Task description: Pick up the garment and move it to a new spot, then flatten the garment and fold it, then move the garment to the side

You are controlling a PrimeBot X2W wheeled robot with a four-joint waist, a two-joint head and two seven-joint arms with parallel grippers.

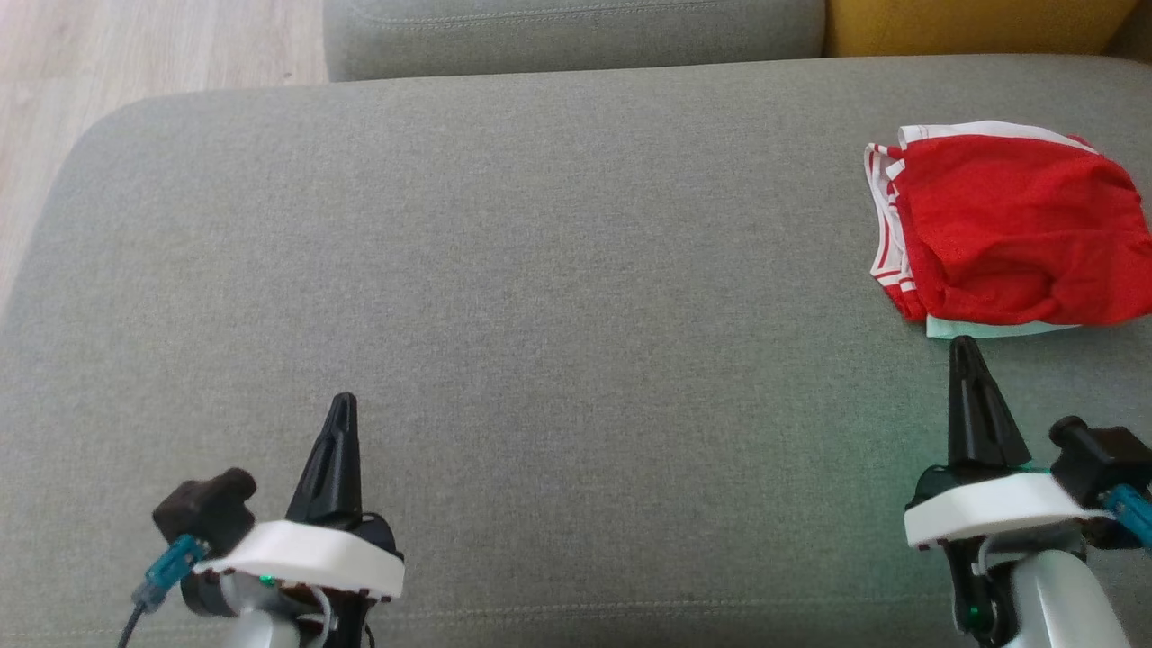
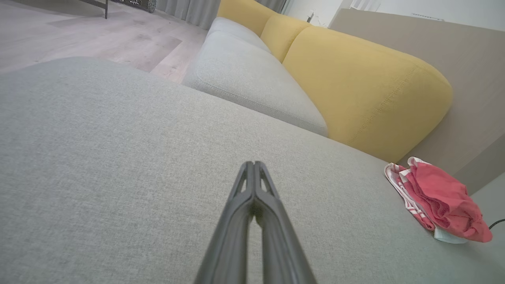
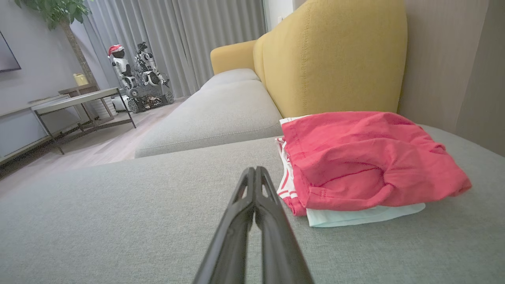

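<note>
- Your right end effector [image 1: 963, 346] is closed and empty, its tip just below the crumpled red fabric garment with white-striped trim [image 1: 1017, 234] at the right of the head view. Driven in shut, it would likely shove the pile rather than catch it.
- A pale mint cloth layer [image 1: 990, 329] peeks out underneath. You cannot tell whether it is separate, so a deep pinch may lift both.
- Your left end effector [image 1: 343, 402], also closed and empty, sits well apart at lower left.
- The garment lies on the grey woven sofa cushion [image 1: 540, 270] against the frame's right margin, where a nudge could push it out of sight.
- The mustard-yellow padded backrest [image 1: 972, 22] stands beyond it at upper right, limiting overreach.
</note>
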